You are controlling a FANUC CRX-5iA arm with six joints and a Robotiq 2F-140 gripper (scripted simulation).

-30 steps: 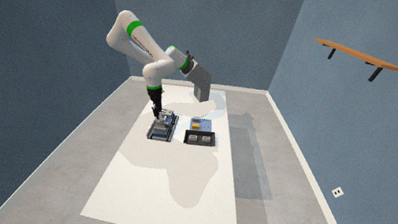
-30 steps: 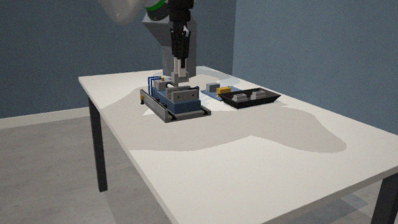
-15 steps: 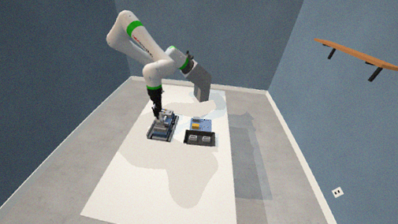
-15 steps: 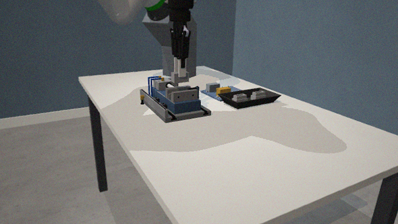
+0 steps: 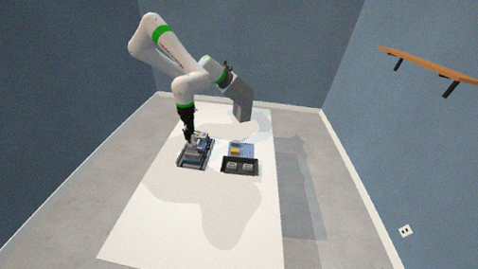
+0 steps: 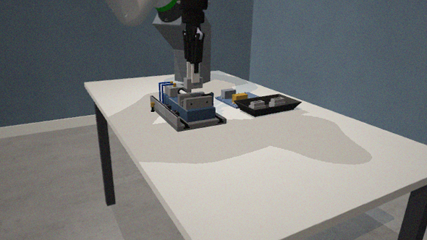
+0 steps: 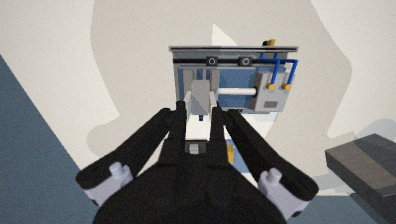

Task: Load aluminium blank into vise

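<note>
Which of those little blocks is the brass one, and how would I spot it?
On the white table, find the blue infeed plate behind the black tray. The brass blank lies there beside a grey aluminium blank; it is the only yellow block.
</note>
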